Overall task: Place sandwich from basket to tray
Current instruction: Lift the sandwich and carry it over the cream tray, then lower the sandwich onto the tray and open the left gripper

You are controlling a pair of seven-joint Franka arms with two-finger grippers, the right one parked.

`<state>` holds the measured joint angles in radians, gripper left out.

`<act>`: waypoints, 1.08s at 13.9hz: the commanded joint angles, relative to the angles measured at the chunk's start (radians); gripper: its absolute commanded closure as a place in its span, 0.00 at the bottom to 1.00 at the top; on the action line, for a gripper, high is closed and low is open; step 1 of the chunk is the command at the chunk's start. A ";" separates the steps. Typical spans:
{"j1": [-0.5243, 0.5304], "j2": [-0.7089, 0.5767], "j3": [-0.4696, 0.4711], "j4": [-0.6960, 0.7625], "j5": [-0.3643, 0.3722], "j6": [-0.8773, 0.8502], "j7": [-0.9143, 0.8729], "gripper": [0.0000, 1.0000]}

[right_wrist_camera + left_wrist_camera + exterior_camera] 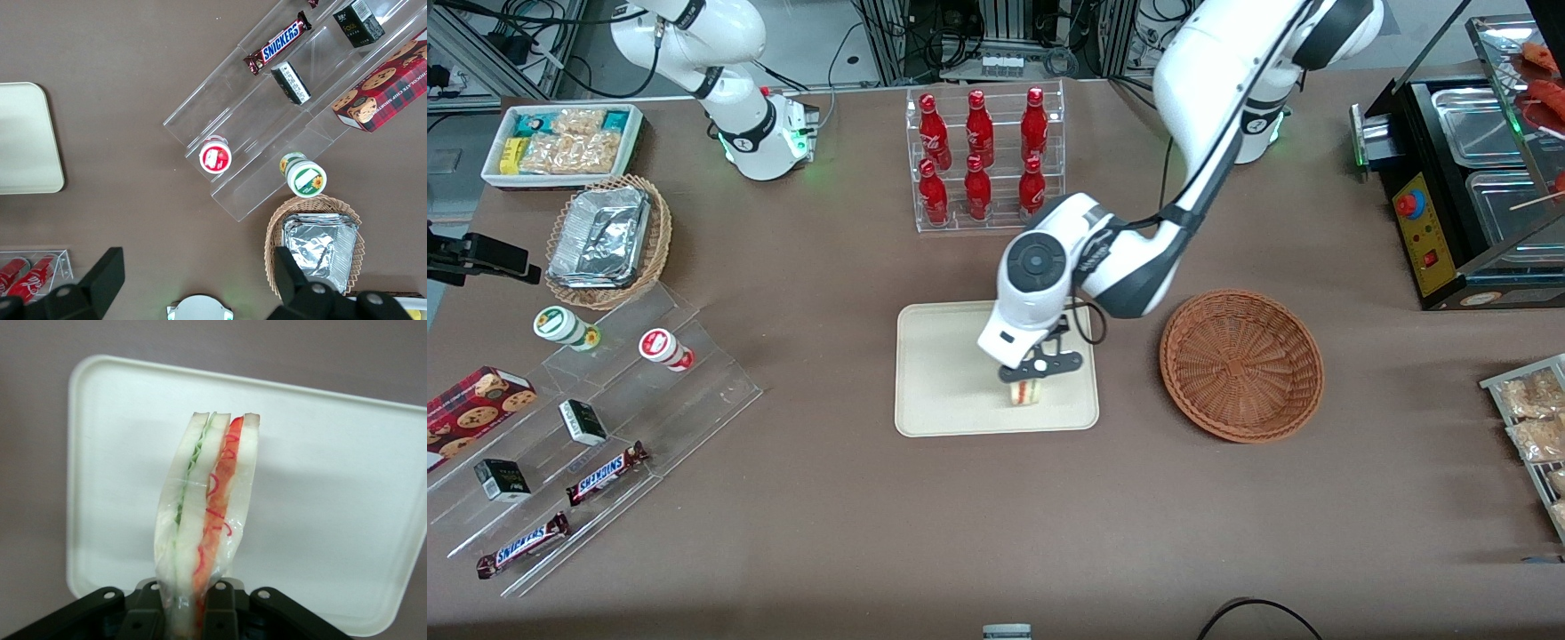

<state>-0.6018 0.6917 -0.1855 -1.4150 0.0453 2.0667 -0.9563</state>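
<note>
My left gripper [1030,378] is over the cream tray [925,373], in the part of it nearer the front camera and toward the basket. It is shut on the sandwich [1025,392], a wrapped wedge of white bread with green and red-orange layers. In the left wrist view the sandwich [210,507] stands out from between the black fingers [223,613], with the tray [333,493] under it. I cannot tell whether the sandwich touches the tray. The reddish-brown woven basket [1240,363] sits empty beside the tray, toward the working arm's end.
A clear rack of red bottles [983,156] stands farther from the front camera than the tray. A clear stepped stand [596,427] with cups, small boxes and Snickers bars, a tan basket of foil containers [605,240] and a white snack box [560,142] lie toward the parked arm's end.
</note>
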 commanded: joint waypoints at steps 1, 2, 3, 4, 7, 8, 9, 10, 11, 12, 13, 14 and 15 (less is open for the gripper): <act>-0.041 0.081 0.014 0.103 0.008 -0.005 -0.062 1.00; -0.058 0.112 0.017 0.137 0.008 -0.013 -0.088 1.00; -0.070 0.138 0.020 0.158 0.010 -0.014 -0.114 1.00; -0.081 0.156 0.021 0.178 0.011 -0.019 -0.131 1.00; -0.095 0.210 0.021 0.260 0.025 -0.088 -0.142 1.00; -0.098 0.216 0.021 0.267 0.037 -0.097 -0.145 1.00; -0.099 0.219 0.021 0.268 0.042 -0.099 -0.159 1.00; -0.101 0.222 0.021 0.268 0.051 -0.099 -0.160 1.00; -0.104 0.224 0.021 0.268 0.065 -0.099 -0.162 1.00; -0.104 0.227 0.021 0.268 0.070 -0.099 -0.162 1.00; -0.104 0.232 0.021 0.268 0.071 -0.099 -0.162 1.00; -0.108 0.235 0.021 0.268 0.071 -0.099 -0.162 1.00; -0.115 0.236 0.021 0.268 0.071 -0.097 -0.164 1.00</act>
<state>-0.6880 0.9055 -0.1782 -1.1922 0.0984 1.9961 -1.0910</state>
